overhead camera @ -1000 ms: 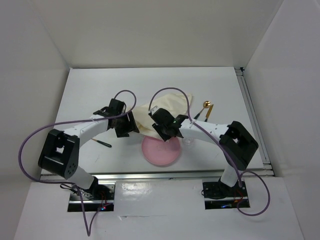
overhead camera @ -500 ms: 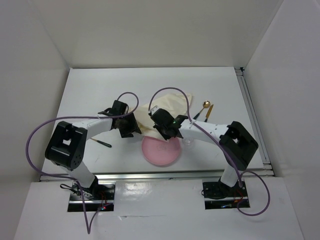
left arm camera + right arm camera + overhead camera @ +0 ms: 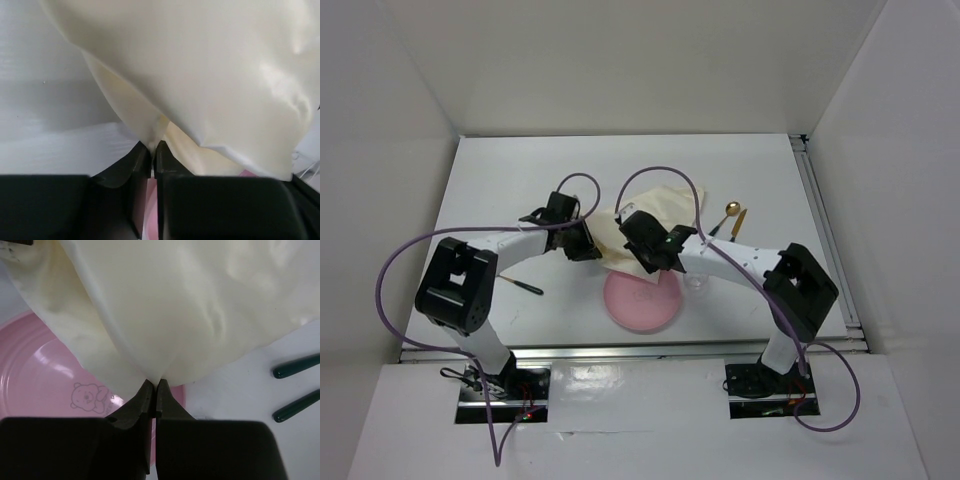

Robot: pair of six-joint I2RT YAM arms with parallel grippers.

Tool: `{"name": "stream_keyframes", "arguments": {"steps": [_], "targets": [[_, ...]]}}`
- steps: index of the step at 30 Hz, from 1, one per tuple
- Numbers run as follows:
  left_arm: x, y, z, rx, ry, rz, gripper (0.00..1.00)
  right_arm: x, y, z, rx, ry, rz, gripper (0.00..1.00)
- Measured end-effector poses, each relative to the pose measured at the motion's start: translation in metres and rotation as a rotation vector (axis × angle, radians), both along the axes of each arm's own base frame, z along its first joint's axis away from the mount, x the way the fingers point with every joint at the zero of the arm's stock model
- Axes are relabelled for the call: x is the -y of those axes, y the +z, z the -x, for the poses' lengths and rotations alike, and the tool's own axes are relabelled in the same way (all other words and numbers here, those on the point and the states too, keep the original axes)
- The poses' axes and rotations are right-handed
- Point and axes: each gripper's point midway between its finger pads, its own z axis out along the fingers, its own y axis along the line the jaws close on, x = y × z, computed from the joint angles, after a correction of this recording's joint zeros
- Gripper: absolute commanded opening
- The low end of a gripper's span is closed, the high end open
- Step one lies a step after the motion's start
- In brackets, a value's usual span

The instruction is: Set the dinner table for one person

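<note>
Shows the dinner table (image 3: 520,170) matte white and rail-edged, both arms bent inward, left gripper (image 3: 154,146) and right gripper (image 3: 155,382) each pinching the cream cloth (image 3: 658,205) (draped above a pink plate (image 3: 640,305)).

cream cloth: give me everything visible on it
The cream cloth is a soft fabric with a slight sheen, rumpled and folded rather than spread flat. It sits mid-way across the white table, just beyond the pink plate, and its near edge overhangs the plate's far rim. The left claw and right claw each pinch a point on that near edge, which gathers the fabric into peaked folds. I can't see any print or hem.
</note>
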Motion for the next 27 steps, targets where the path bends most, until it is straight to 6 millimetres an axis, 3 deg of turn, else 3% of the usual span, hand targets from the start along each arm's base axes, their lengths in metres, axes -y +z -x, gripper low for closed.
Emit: {"name": "stream_keyframes", "arguments": {"steps": [1,2,7,10,14,20,23,27], "targets": [[0.001,0.001,-0.002,0.006,-0.002,0.000,0.03,-0.001,0.004,-0.002,0.009,-0.002,-0.005,0.00],[0.001,0.002,-0.004,0.006,0.000,0.000,0.00,-0.002,0.007,-0.003,0.016,-0.002,-0.010,0.00],[0.000,0.007,-0.020,0.007,-0.011,-0.047,0.00,-0.004,0.029,-0.011,0.057,-0.008,-0.040,0.00],[-0.004,0.018,-0.036,0.035,-0.016,-0.089,0.00,-0.003,0.048,-0.028,0.093,-0.028,-0.072,0.00],[-0.010,0.057,-0.067,0.125,-0.024,-0.127,0.00,0.009,0.087,-0.066,0.153,-0.100,-0.136,0.00],[-0.026,0.131,-0.119,0.320,-0.004,-0.140,0.00,0.033,0.178,-0.129,0.304,-0.206,-0.304,0.00],[-0.036,0.153,-0.131,0.365,0.010,-0.142,0.00,0.037,0.210,-0.140,0.358,-0.215,-0.353,0.00],[-0.052,0.171,-0.140,0.399,0.026,-0.144,0.00,0.037,0.237,-0.145,0.400,-0.205,-0.393,0.00]]}}
